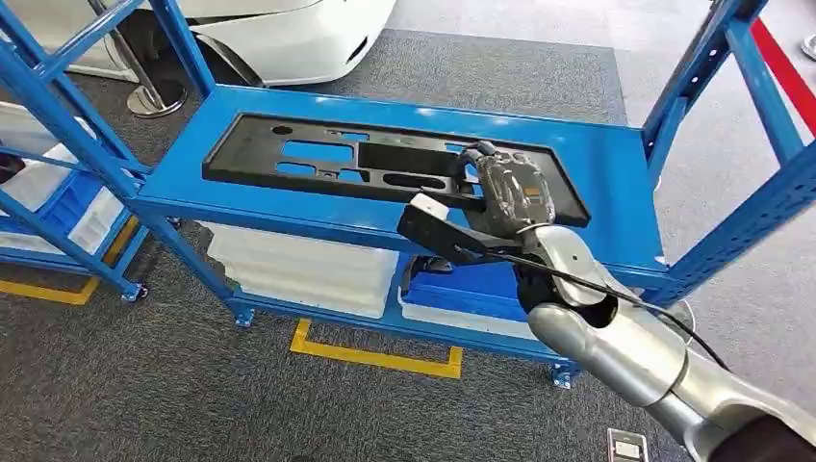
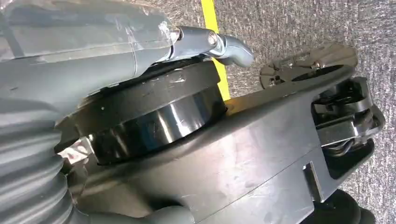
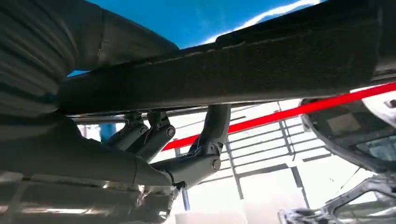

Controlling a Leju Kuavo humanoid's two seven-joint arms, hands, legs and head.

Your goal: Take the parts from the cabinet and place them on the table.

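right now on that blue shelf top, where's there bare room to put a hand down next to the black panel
The blue shelf top is bare in a wide patch between the black panel and the right upright, and in narrow strips along its front and back edges. The panel's right end is crowded: the right hand grips it there.

Around the black panel (image 1: 385,166) there's bare blue shelf (image 1: 616,183) on every side, widest off its right end, so a hand can slide in there. Straight up from the panel is open. The slanted blue posts (image 1: 717,58) beyond the panel's right end and the diagonal braces (image 1: 58,106) past its left end box in sideways approaches. The right hand (image 1: 510,188) sits on the panel's near right edge.
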